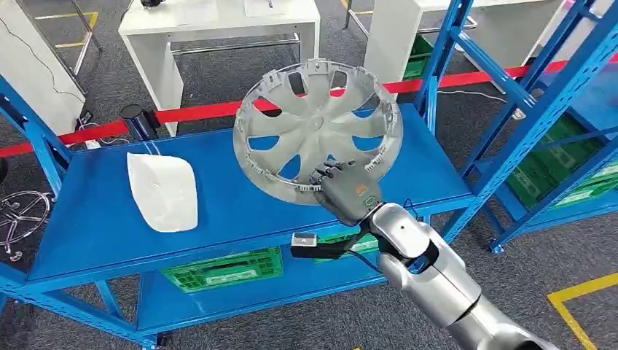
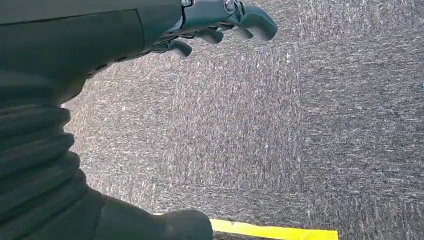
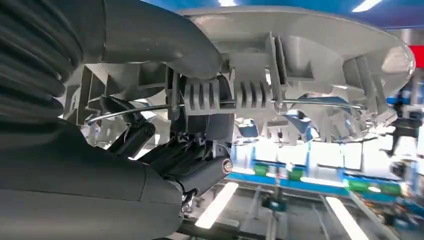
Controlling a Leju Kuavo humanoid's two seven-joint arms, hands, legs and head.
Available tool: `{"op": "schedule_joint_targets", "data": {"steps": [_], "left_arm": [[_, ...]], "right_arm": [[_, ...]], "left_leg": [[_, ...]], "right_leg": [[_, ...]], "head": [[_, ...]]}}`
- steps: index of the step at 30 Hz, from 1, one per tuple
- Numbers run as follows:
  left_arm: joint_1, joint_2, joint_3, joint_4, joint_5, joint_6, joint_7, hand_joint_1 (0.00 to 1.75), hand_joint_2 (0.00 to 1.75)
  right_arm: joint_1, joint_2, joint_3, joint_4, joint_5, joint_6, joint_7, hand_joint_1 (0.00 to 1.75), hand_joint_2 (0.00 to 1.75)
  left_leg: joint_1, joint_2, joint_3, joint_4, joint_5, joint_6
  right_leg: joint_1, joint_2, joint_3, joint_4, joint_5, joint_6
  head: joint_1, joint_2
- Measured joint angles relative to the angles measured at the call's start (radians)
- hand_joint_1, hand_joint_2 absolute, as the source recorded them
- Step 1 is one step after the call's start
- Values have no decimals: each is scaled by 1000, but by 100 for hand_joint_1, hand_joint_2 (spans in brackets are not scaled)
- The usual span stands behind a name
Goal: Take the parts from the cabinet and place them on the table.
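Ideally the right hand, its fingers gripping the near rim of the tilted wheel cover above the blue shelf, keeps its grip firm while carrying it to the desk.

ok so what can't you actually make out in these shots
- Whether the wheel cover rests on the blue shelf or is lifted clear: head view, its lower rim hides the contact.
- Right hand fingertips: hidden behind the cover's rim.
- What the white part is: too plain to tell.
- Left hand: cut off by the left wrist view's edge, over carpet.
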Motion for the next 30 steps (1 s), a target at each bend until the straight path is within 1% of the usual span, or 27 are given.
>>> {"op": "schedule_joint_targets", "data": {"steps": [2, 3, 4, 5, 6, 7, 8, 9, 10, 11, 12, 13, 14, 15, 16, 17, 18, 20, 21, 22, 23, 25, 26, 27, 28, 29, 30], "left_arm": [[0, 0, 5, 0, 0, -1, -5, 0, 175], [0, 0, 6, 0, 1, -1, -7, 0, 175], [0, 1, 7, 0, 1, -1, -9, 0, 175], [-1, 0, 7, 0, 1, -1, -10, 0, 175], [-1, -1, 7, 0, 1, -1, -12, 0, 175], [-1, -1, 7, 0, 1, -1, -15, 0, 175], [-1, -1, 7, 0, 1, -1, -16, 0, 175], [0, -1, 7, 0, 1, -1, -16, 0, 175], [0, -1, 7, 0, 1, -1, -16, 0, 175], [1, 0, 7, 0, 1, -1, -16, 0, 175], [0, 0, 7, 1, 1, -1, -16, 0, 175], [0, -1, 7, 1, 1, -1, -16, 0, 175], [0, -1, 7, 1, 0, -1, -16, 0, 175], [0, -1, 7, 1, 0, -1, -16, 0, 175], [-1, -1, 7, 1, 0, -1, -16, 0, 175], [-2, -1, 7, 1, 0, -1, -16, 0, 175], [-2, 0, 7, 1, 0, -1, -16, 0, 175], [-2, 0, 7, 1, 0, -1, -16, 0, 175], [-2, 1, 8, 1, 0, 0, -16, 0, 175], [-2, 1, 8, 1, 0, 0, -21, 0, 175], [-2, 1, 8, 2, 0, 0, -24, 0, 175], [-2, 3, 8, 1, -1, 0, -33, 0, 175], [-2, 4, 8, 1, -1, 0, -35, 0, 175], [-2, 5, 8, 1, -1, 0, -36, 0, 175], [-2, 7, 8, 1, -3, 0, -36, 0, 175], [-3, 8, 8, 1, -5, -1, -36, 0, 175], [-4, 10, 8, 1, -8, -4, -34, 0, 175]], "right_arm": [[10, -9, 11, -28, -7, 0, -1, 175, 175], [13, -13, 16, -41, -11, 0, -1, 175, 175], [17, -17, 19, -51, -12, 0, 0, 175, 175], [18, -20, 21, -59, -14, 0, 0, 175, 175], [22, -27, 23, -67, -16, 0, 2, 175, 175], [23, -31, 24, -72, -21, 0, 4, 175, 175], [23, -34, 26, -73, -21, -1, 6, 175, 175], [26, -36, 27, -74, -22, -3, 8, 175, 175], [32, -38, 29, -76, -23, -4, 11, 175, 175], [36, -39, 30, -77, -24, -5, 13, 175, 175], [42, -42, 33, -77, -24, -5, 16, 175, 175], [46, -44, 34, -77, -25, -5, 17, 175, 175], [47, -46, 35, -77, -26, -5, 18, 175, 175], [47, -47, 36, -78, -26, -5, 18, 175, 175], [47, -48, 36, -78, -26, -5, 18, 175, 175], [48, -48, 37, -79, -26, -6, 18, 175, 175], [48, -49, 38, -83, -26, -8, 18, 175, 175], [49, -49, 38, -86, -26, -14, 21, 175, 175], [50, -49, 38, -88, -26, -16, 20, 175, 175], [51, -48, 38, -95, -26, -18, 19, 175, 175], [51, -48, 38, -99, -26, -19, 19, 175, 175], [58, -48, 39, -108, -25, -21, 20, 175, 175], [63, -48, 38, -112, -24, -23, 21, 175, 175], [69, -48, 39, -113, -24, -24, 20, 175, 175], [75, -48, 38, -116, -25, -24, 21, 175, 175], [80, -48, 38, -120, -25, -24, 21, 175, 175], [84, -48, 39, -125, -25, -24, 23, 175, 175]], "left_leg": [[-4, 0, 0, 0, -2, 3], [-6, 1, 0, 1, -2, 5], [-9, 1, 1, 2, 2, 9], [-7, 2, 1, -3, 7, 15], [4, 9, 7, -19, 18, 22], [3, 12, 7, -24, 22, 27], [3, 15, 4, -24, 23, 29], [2, 19, 2, -23, 23, 30], [1, 23, -1, -21, 23, 30], [1, 25, -3, -18, 23, 29], [2, 28, -6, -15, 23, 29], [3, 29, -8, -11, 22, 28], [4, 31, -11, -5, 20, 24], [6, 31, -14, 3, 17, 18], [5, 32, -20, 9, 15, 11], [1, 31, -26, 12, 16, 2], [0, 31, -25, 15, 19, -4], [1, 31, -30, 12, 28, -17], [2, 30, -34, 15, 25, -24], [5, 26, -46, 32, 1, -31], [5, 25, -65, 81, -46, -35], [8, 25, -119, 234, -134, -41], [8, 24, -135, 288, -155, -42], [8, 24, -133, 308, -154, -41], [8, 24, -108, 278, -132, -39], [8, 24, -69, 218, -102, -37], [8, 23, -8, 123, -65, -32]], "right_leg": [[-2, 0, 0, 0, 0, 4], [-6, 1, 0, -2, 0, 8], [-8, 3, 1, -3, 5, 14], [-7, 5, 1, -5, 8, 18], [-10, -3, -2, 4, -5, 19], [-5, -20, -16, 34, -30, 18], [-4, -27, -49, 100, -70, 19], [-4, -30, -87, 185, -109, 22], [-4, -30, -123, 262, -138, 23], [-4, -30, -142, 302, -145, 24], [-5, -31, -145, 311, -128, 24], [-7, -33, -123, 267, -93, 25], [-9, -38, -76, 177, -44, 25], [-11, -45, -25, 84, -7, 27], [-9, -52, 3, 29, -29, 25], [1, -45, -2, 39, -11, 13], [0, -44, -8, 36, -12, 4], [1, -40, -18, 37, -10, -9], [-2, -40, -21, 30, -3, -21], [-4, -42, -26, 29, 4, -31], [-4, -42, -34, 29, 9, -39], [-1, -42, -50, 30, 21, -43], [0, -42, -58, 30, 27, -44], [1, -41, -66, 30, 34, -42], [2, -41, -75, 31, 41, -41], [2, -40, -83, 31, 48, -39], [3, -39, -91, 31, 55, -36]], "head": [[0, 0], [0, 0], [0, 0], [0, 0], [0, 0], [3, 0], [7, 0], [8, 0], [8, 0], [8, 0], [8, 0], [8, 0], [8, 0], [8, 0], [7, 0], [8, 0], [8, 0], [8, 0], [8, 0], [7, 0], [7, 0], [7, 0], [7, 0], [7, 0], [7, 0], [8, 0], [7, 0]]}}
